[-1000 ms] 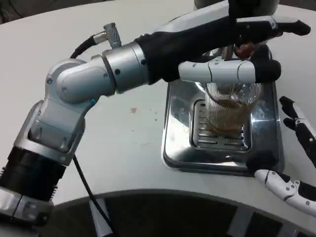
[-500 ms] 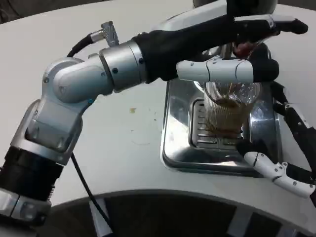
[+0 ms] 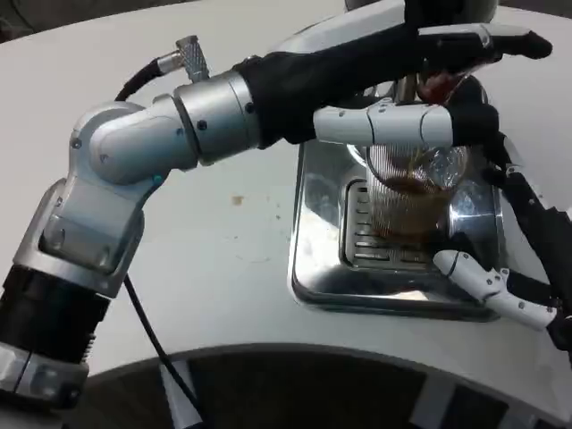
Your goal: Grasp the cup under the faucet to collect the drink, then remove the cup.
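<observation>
White table (image 3: 250,250) bears a steel drip tray (image 3: 313,277) where the ribbed clear glass cup (image 3: 411,201), partly filled with brown drink, awaits removal, the spread, empty right hand (image 3: 514,259) just beside it and the left hand (image 3: 429,80) extended over the top, grip unclear.

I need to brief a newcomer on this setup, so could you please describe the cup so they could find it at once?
On the white table sits a shiny rectangular metal drip tray with a slotted grate. On that grate stands the clear ribbed glass cup, holding brown drink, partly covered by the left hand. It is the only transparent thing there.
</observation>
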`<state>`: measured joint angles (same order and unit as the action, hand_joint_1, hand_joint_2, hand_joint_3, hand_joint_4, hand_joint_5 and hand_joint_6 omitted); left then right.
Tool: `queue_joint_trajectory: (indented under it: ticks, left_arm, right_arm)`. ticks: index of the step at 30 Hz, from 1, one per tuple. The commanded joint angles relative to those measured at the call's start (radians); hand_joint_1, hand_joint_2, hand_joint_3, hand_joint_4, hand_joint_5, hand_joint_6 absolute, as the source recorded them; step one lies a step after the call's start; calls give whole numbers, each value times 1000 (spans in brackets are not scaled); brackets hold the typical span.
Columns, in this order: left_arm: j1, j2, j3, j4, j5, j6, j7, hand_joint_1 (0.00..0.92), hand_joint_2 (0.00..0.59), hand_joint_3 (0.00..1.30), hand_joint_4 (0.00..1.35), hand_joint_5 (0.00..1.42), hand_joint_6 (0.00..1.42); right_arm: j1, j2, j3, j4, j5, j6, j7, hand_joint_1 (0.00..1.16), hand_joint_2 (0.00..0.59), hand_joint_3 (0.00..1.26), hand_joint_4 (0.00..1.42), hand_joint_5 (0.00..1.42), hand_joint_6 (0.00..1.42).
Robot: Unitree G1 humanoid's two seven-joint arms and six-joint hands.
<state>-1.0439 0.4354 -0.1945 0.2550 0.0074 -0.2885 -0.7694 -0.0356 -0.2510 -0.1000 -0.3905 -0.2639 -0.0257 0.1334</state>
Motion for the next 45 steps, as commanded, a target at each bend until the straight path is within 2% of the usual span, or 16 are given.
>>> queue_joint_trajectory:
  ticks: [1, 8, 19, 21, 30, 45]
  left_arm:
    - [30, 20, -3, 12, 11, 0, -29, 0, 88, 150, 61, 80, 103]
    - [20, 21, 4, 32, 14, -8, -37, 0, 85, 157, 61, 82, 106]
    - [1, 14, 0, 72, 16, -30, -38, 0, 88, 159, 68, 83, 108]
    - [-4, 12, 0, 82, 16, -34, -37, 0, 88, 159, 69, 83, 108]
    - [-15, 9, -4, 113, 18, -51, -41, 0, 90, 159, 70, 83, 108]
    - [-42, 7, -38, 140, 65, -117, -36, 0, 94, 168, 71, 83, 108]
  right_arm:
    - [-24, 5, 0, 62, 21, -56, -33, 536, 247, 0, 12, 61, 0]
    - [-78, 3, 10, 142, 29, -96, -58, 557, 243, 0, 22, 86, 0]
    - [-147, -21, 5, 253, 56, -142, -51, 570, 239, 0, 22, 86, 0]
    - [-155, -26, 6, 267, 59, -147, -54, 612, 223, 0, 22, 86, 0]
    - [-190, -29, 7, 334, 81, -169, -52, 669, 213, 0, 22, 88, 0]
    - [-202, -27, 7, 359, 87, -179, -60, 687, 208, 9, 44, 111, 0]
